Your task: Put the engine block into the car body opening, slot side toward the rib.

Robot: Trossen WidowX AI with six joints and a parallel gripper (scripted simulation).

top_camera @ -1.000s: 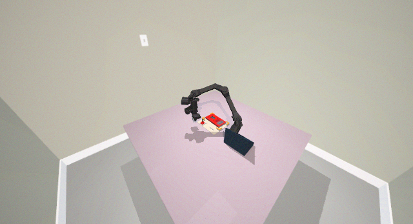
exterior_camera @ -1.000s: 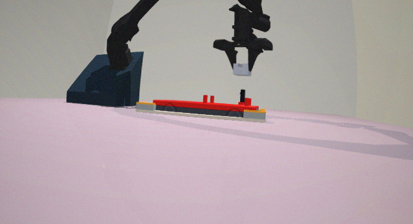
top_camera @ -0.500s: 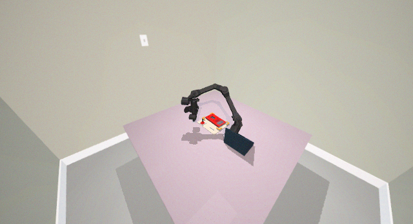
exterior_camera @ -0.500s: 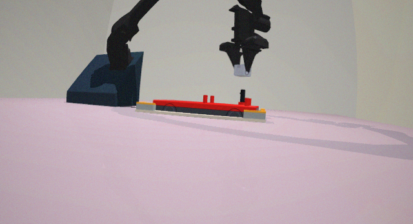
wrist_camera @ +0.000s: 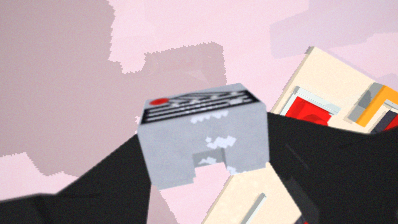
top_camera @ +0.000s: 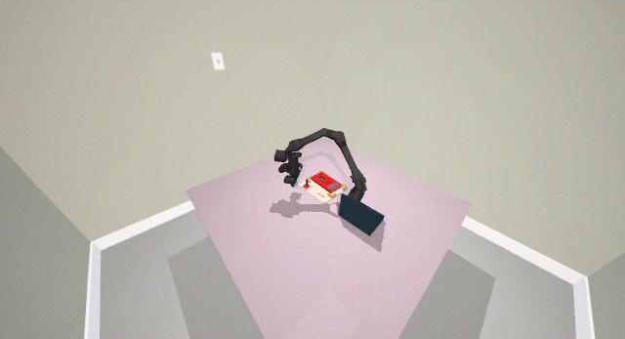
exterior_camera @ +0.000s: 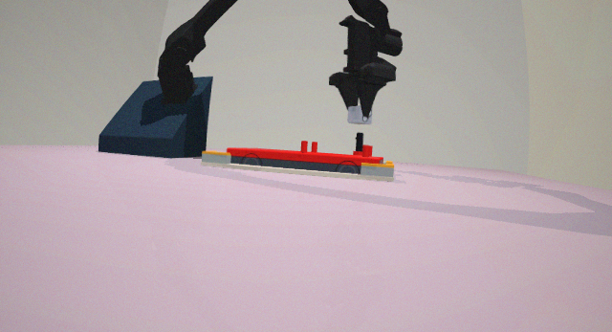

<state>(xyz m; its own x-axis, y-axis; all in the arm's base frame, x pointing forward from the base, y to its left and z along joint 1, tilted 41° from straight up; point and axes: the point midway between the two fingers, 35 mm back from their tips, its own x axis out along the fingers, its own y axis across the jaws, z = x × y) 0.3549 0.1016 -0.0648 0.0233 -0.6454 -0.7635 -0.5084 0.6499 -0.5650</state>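
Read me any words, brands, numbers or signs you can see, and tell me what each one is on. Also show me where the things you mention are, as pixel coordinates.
None can be read.
The engine block [exterior_camera: 356, 115] [wrist_camera: 205, 145] has dark stripes and a red dot on top, no letters.
The marks on the red car body [top_camera: 324, 181] [exterior_camera: 287, 155] are too small to make out.
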